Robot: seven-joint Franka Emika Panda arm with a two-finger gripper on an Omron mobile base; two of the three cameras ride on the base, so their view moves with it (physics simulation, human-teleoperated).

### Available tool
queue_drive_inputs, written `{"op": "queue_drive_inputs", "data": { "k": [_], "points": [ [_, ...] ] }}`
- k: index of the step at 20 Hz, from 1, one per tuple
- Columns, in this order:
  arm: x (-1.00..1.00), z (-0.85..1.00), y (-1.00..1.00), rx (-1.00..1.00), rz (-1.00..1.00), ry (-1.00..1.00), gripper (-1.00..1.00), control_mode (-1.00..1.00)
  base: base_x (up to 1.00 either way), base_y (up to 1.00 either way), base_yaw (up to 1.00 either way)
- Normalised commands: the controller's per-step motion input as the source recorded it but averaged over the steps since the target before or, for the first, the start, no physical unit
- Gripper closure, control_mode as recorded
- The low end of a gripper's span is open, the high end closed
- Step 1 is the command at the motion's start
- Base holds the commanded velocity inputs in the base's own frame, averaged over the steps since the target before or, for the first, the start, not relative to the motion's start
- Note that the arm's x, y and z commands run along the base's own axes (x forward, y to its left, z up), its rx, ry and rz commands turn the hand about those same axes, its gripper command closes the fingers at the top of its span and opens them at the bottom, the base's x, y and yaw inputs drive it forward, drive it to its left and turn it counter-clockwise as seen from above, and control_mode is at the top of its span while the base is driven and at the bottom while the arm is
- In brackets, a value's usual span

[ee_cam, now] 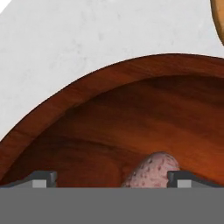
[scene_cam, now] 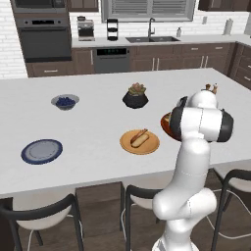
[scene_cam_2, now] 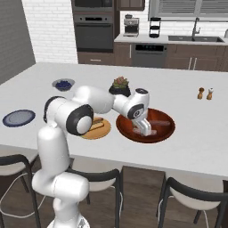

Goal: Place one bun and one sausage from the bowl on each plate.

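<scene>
My gripper (scene_cam_2: 148, 130) is down inside the wide dark red-brown bowl (scene_cam_2: 165, 133), open. In the hand view its two fingertips (ee_cam: 43, 178) stand wide apart over the bowl's wooden wall (ee_cam: 87, 92). Between them, close to the right tip, is the rounded end of a pinkish speckled sausage (ee_cam: 151, 171). The tan-orange plate (scene_cam: 152, 146) lies left of the bowl and carries a bun (scene_cam: 138, 141) with a sausage (scene_cam: 142, 133) beside it. The grey-blue plate (scene_cam: 41, 151) with the dark rim lies bare at the far left. My arm hides most of the bowl (scene_cam: 165, 125) in the left base view.
A small grey bowl of blue berries (scene_cam: 65, 101) and a black plant pot (scene_cam: 135, 97) stand further back on the white island. Two small shakers (scene_cam_2: 205, 93) stand to the right. Chairs line the near edge of the island.
</scene>
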Motion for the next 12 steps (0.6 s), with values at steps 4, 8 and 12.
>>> {"op": "queue_drive_inputs", "data": {
  "k": [4,8,12],
  "points": [
    [0.18,-0.4,0.0,0.0,0.0,0.0,-1.0,-1.0,0.0,0.0,0.0],
    [0.39,-0.15,-0.06,0.0,0.0,0.0,-1.0,-1.0,0.0,0.0,0.0],
    [0.29,-0.23,-0.01,0.0,0.0,0.0,-1.0,-1.0,0.0,0.0,0.0]
  ]
}}
